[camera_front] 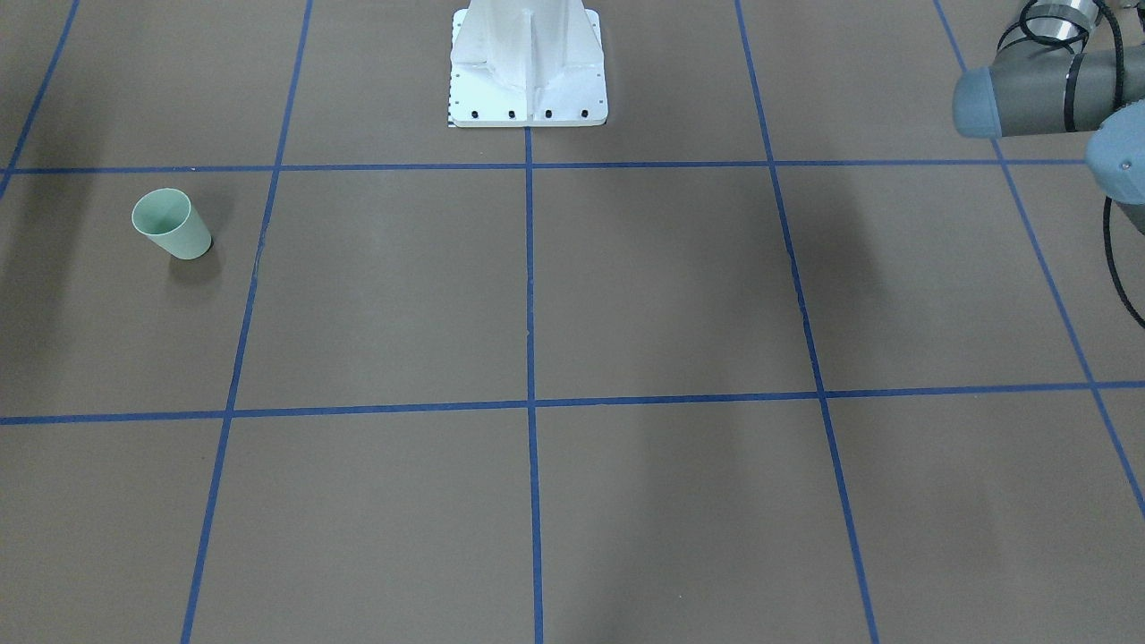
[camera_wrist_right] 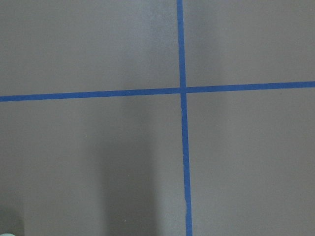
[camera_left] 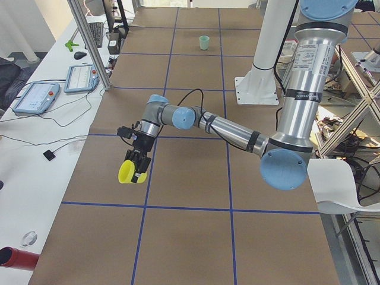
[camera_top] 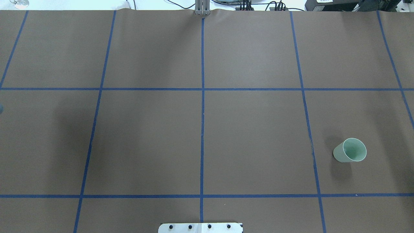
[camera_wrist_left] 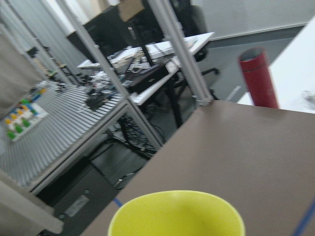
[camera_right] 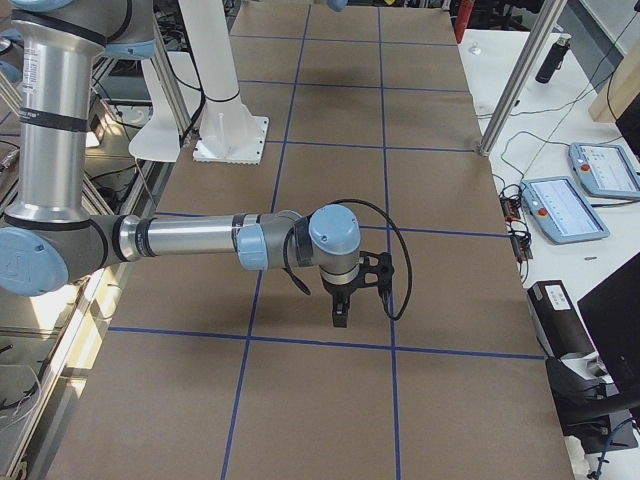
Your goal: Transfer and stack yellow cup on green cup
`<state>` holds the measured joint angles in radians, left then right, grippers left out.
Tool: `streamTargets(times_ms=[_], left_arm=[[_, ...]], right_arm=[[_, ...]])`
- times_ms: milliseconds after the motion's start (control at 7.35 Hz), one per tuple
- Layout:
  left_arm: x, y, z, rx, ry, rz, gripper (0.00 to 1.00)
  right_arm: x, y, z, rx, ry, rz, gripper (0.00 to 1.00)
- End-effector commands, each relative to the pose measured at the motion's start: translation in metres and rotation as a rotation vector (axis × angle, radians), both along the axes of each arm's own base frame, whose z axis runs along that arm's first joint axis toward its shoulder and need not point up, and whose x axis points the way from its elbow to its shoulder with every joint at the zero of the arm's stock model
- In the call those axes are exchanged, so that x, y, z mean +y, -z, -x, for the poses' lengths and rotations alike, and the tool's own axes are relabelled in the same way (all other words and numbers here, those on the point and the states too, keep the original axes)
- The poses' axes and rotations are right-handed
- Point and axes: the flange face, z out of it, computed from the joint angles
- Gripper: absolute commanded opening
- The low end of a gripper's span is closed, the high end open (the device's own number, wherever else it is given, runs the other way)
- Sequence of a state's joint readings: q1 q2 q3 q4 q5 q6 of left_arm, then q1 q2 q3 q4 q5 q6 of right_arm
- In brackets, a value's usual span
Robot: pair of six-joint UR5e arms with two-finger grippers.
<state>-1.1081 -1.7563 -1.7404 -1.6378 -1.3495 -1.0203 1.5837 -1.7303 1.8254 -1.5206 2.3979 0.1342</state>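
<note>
The yellow cup (camera_left: 126, 173) hangs tilted at the left gripper (camera_left: 138, 168), seemingly clear of the table (camera_left: 190, 178), while the green cup (camera_top: 350, 150) stands upright well away toward the robot's right, nearer the right gripper (camera_right: 340, 316); the left gripper is closed on its cup, the right one is open.

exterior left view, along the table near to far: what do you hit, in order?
yellow cup → white robot pedestal → green cup
</note>
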Motion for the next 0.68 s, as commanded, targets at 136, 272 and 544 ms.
streamTargets(times_ms=[136, 272, 544], left_arm=[[-0.005, 0.096, -0.049, 0.351, -0.482, -0.332, 0.00], [-0.004, 0.129, -0.064, 0.459, -0.576, -0.377, 0.00], [0.005, 0.178, -0.083, 0.592, -0.716, -0.503, 0.00]], right_arm=[[0.009, -0.017, 0.004, -0.010, 0.009, 0.023, 1.00], [0.011, -0.020, 0.006, -0.051, 0.016, 0.021, 1.00], [0.007, -0.014, 0.011, -0.068, 0.021, 0.018, 1.00]])
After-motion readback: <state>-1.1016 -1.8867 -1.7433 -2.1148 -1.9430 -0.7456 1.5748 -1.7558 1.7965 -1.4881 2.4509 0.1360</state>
